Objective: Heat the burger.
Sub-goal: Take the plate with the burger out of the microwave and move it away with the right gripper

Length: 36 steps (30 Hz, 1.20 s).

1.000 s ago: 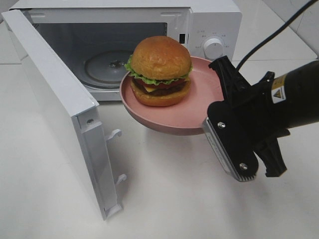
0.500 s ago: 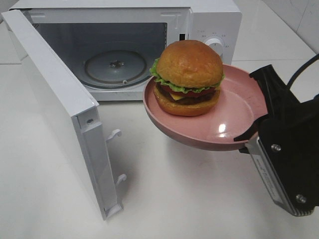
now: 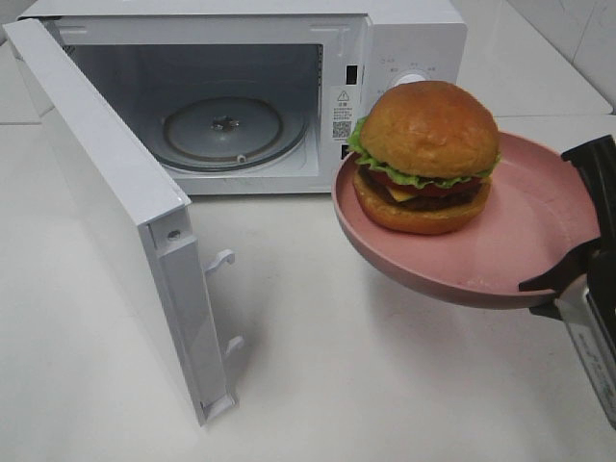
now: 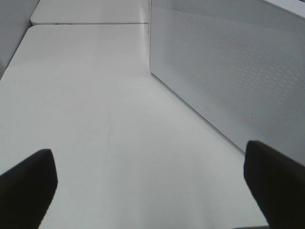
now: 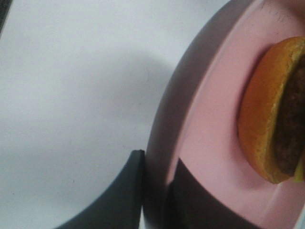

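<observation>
The burger [image 3: 428, 154], with a golden bun, lettuce, tomato and dark patty, sits on a round pink plate [image 3: 539, 221] held above the table in front of the microwave's control panel. My right gripper [image 3: 585, 245] is shut on the plate's right rim. The right wrist view shows its dark fingers [image 5: 119, 195] pinching the plate [image 5: 205, 143] edge, with the burger [image 5: 267, 119] beyond. In the left wrist view my left gripper [image 4: 150, 191] stands open over bare table, nothing between its fingers; the exterior view does not show it.
The white microwave [image 3: 404, 38] stands at the back with its door [image 3: 106, 192] swung wide open toward the front left. Its glass turntable [image 3: 226, 125] carries nothing. A white dotted panel [image 4: 228, 71] rises close beside the left gripper.
My right gripper has carried the plate and burger to the right, from in front of the microwave's opening to in front of its control panel. The left gripper stays open.
</observation>
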### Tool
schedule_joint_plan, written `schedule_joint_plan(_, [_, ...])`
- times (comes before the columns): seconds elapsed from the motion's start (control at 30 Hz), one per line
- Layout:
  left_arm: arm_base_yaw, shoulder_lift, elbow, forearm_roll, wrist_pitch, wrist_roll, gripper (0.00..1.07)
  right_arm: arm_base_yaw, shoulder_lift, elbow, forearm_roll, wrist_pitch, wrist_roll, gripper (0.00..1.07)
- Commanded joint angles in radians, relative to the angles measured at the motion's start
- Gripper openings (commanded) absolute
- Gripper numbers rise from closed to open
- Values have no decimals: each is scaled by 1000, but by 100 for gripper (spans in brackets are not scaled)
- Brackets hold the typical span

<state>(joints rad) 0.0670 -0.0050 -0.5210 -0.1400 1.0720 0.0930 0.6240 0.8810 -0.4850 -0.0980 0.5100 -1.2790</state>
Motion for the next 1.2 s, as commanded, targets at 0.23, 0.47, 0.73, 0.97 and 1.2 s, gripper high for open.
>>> schedule_joint_plan(0.23, [2, -4, 4, -8, 3, -5, 100, -4, -59, -9, -160, 2, 234, 0])
schedule_joint_plan(0.47, [2, -4, 4, -8, 3, -5, 100, -4, -59, -9, -386, 52, 504, 0])
schedule_joint_plan(0.73, [2, -4, 4, -8, 3, -5, 100, -4, -59, -9, -544, 154, 759, 0])
schedule_joint_plan(0.97, [2, -4, 4, -8, 3, -5, 100, -4, -47, -9, -606, 282, 896, 0])
schedule_joint_plan(1.2, [2, -4, 4, -8, 3, -5, 100, -4, -12, -9, -628, 351, 1061, 0])
